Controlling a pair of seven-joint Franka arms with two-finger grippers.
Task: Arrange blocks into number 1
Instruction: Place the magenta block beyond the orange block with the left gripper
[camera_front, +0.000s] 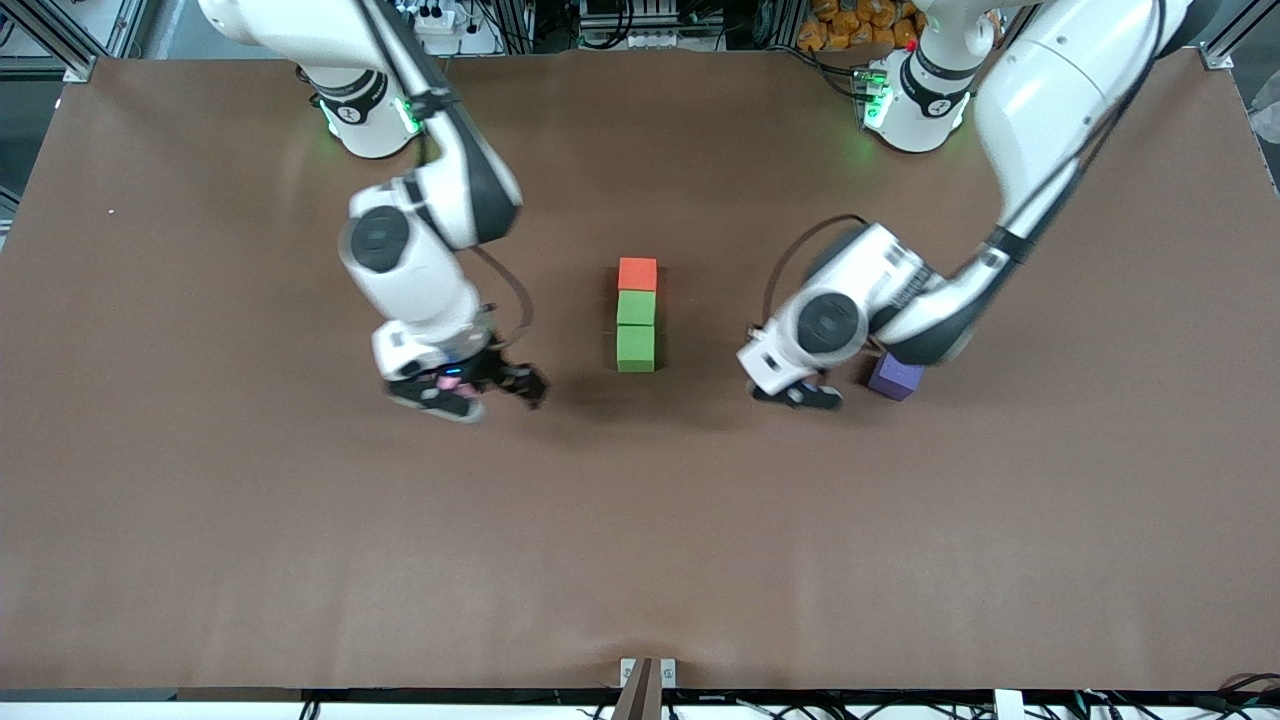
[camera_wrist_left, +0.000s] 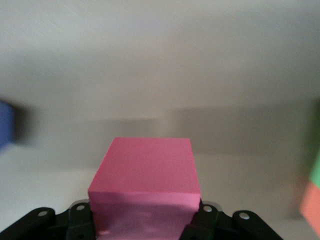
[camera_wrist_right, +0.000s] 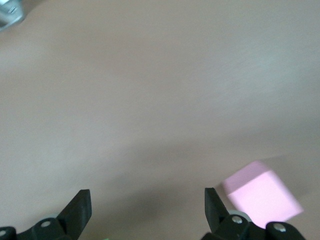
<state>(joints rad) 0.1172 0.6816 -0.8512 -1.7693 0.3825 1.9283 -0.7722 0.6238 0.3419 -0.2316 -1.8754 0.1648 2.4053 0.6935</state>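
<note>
a: blocks?
b: you've got an orange block (camera_front: 637, 274) and two green blocks (camera_front: 636, 325) touching in one column mid-table, orange farthest from the front camera. purple block (camera_front: 895, 377) sits toward the left arm's end, partly under that arm.
a: grippers?
b: left gripper (camera_wrist_left: 145, 220) is pinching a pink block (camera_wrist_left: 145, 175), beside the purple. right gripper (camera_wrist_right: 147, 207) is spread, empty, a pale pink block (camera_wrist_right: 262, 195) just beside one finger.
</note>
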